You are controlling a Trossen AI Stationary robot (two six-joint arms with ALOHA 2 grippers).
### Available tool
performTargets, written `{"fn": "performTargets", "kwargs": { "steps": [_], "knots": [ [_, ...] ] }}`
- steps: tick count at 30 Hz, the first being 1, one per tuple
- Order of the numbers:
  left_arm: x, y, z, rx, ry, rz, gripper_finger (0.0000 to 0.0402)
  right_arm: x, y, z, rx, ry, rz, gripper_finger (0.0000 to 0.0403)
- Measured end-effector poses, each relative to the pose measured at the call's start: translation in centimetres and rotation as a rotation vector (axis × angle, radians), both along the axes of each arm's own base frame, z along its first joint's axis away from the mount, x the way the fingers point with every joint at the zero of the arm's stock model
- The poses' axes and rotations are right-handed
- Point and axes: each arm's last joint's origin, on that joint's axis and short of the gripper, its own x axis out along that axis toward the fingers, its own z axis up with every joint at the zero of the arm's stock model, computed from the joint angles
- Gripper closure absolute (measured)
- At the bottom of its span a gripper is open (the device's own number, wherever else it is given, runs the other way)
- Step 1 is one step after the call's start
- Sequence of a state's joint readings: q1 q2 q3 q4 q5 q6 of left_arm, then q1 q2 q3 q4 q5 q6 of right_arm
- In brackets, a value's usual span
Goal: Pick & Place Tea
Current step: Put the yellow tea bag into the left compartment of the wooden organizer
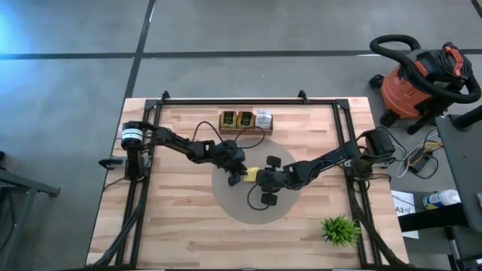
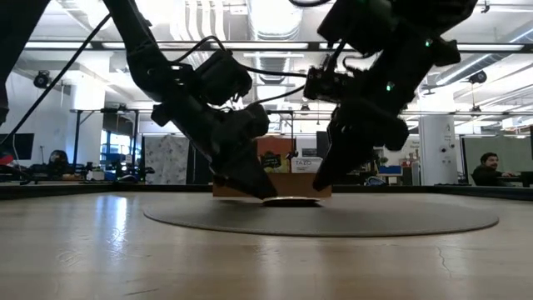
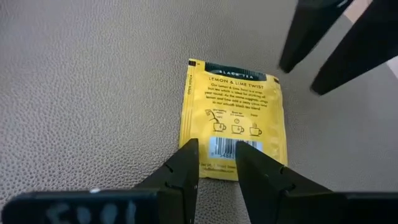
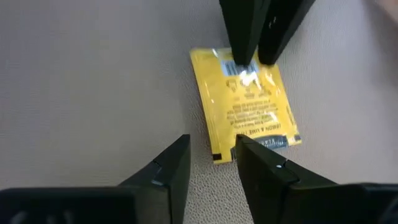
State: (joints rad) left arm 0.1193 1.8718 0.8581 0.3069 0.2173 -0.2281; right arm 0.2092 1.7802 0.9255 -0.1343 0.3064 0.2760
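Note:
One yellow tea packet [image 1: 250, 175] lies flat on the round grey mat [image 1: 233, 202], printed side up [image 3: 233, 115]. My left gripper [image 1: 241, 172] comes from the table's left and is open by a narrow gap, with its tips over the packet's barcode end [image 3: 217, 152]. My right gripper [image 1: 262, 178] comes from the right and is open. It hovers just above the packet's opposite end with the dark strip [image 4: 211, 149], and one corner shows between its fingers. More tea packets [image 1: 227, 120] stand in the wooden tray [image 1: 245, 129] at the far edge. My left gripper sets its two fingertips [image 4: 242, 53] down on the packet's barcode end [image 3: 219, 144], slanting down from the table's left. The fingers point along the packet. The packet stays flat on the mat [image 2: 291, 200].
The tray with yellow and white packets stands near the far edge, behind the mat. A small green plant [image 1: 339, 229] sits near the table's near right corner. Bare wood surrounds the mat on the left and near sides. A red shop vacuum [image 1: 418, 83] stands off the table.

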Motion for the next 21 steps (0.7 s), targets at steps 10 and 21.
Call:
{"fn": "performTargets", "kwargs": {
  "steps": [10, 21],
  "knots": [
    [0.1, -0.2, -0.2, -0.096, 0.008, 0.029, 0.0298, 0.4, 0.1, -2.1, -0.037, 0.057, 0.062, 0.0261],
    [0.1, -0.5, -0.2, -0.184, 0.010, -0.021, 0.0298, 0.9, -1.1, -2.0, -0.290, 0.062, 0.084, 0.0277]
  ]
}}
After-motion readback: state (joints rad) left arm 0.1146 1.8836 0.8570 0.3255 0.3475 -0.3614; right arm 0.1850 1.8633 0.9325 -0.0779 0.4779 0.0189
